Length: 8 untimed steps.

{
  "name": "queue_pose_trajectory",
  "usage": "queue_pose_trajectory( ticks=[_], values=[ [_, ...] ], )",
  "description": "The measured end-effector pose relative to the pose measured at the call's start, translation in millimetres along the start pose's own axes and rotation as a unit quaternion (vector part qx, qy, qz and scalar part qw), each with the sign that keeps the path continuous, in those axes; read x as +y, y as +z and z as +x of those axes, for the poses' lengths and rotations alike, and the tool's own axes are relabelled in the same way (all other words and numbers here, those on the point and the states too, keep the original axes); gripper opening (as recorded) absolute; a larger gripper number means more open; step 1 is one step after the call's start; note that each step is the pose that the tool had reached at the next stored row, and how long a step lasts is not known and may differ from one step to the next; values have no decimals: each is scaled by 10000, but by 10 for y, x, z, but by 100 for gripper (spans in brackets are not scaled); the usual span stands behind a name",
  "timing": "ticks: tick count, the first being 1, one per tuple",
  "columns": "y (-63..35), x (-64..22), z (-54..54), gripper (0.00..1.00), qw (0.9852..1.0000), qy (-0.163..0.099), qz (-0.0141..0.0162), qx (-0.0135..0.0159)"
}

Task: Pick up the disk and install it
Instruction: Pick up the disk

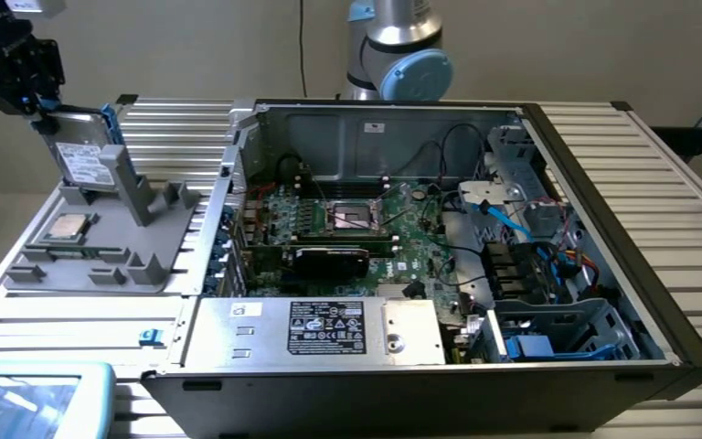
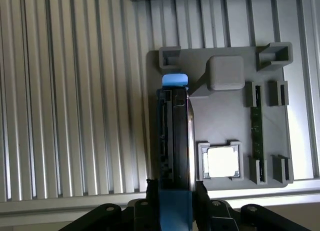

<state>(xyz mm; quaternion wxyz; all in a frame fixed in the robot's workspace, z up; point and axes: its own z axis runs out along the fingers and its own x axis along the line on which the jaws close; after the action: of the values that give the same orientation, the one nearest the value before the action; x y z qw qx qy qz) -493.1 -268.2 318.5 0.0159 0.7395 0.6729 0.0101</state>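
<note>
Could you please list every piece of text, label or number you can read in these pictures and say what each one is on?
Nothing can be read outright.
White label on the disk: print and barcodes, too small to read.
Black label on the power-supply box: white print, too small to read.
Small white sticker on that box: blurred.
Sticker on the computer case's rear wall: unreadable.

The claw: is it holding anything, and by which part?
Yes: the claw grips the hard drive by its upper end, closed across the blue carrier frame, while the drive stands on edge against the grey fixture.
</note>
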Motion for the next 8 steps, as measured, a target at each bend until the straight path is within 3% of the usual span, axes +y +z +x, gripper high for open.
queue_pose_trajectory(
  ticks=[8],
  values=[
    [86, 8, -33, 37, 10000, 0, 4, -1]
  ],
)
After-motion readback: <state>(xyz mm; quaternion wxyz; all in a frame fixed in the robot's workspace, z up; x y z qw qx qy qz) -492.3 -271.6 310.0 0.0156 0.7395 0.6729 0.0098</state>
